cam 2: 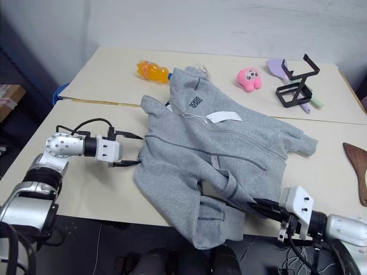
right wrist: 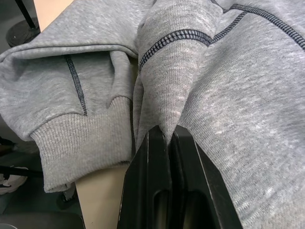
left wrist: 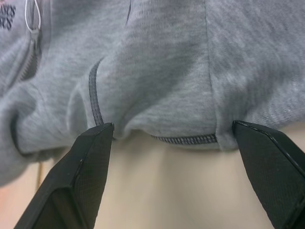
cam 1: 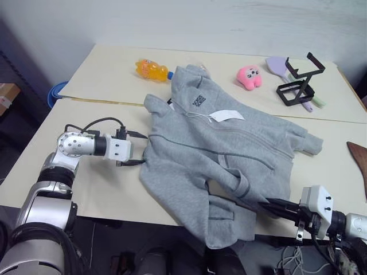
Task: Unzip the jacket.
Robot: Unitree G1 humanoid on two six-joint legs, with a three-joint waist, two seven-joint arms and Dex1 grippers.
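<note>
Two tools: my right tool (right wrist: 167, 138) pinches the jacket (cam 1: 229, 154) hem at five o'clock on the worktop (cam 1: 103, 189); my left tool (cam 1: 133, 150), wide at nine o'clock, holds nothing. Pulling now could drag the jacket off the edge.

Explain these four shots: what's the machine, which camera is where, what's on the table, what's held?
It is a humanoid robot with two arms, each ending in a two-fingered black claw. The two wide shots come from a stereo camera on its head, looking down over the arms. The two close-ups come from cameras on the wrists, looking along each claw's fingers.

On the table lies a grey jacket with a white tag. Behind it are an orange bottle, a pink plush toy, a black wire stand and a purple brush. A brown wooden piece sits at the right edge.

The left claw is open at the jacket's edge, holding nothing. The right claw is shut on a pinch of the jacket's fabric near the hem.
</note>
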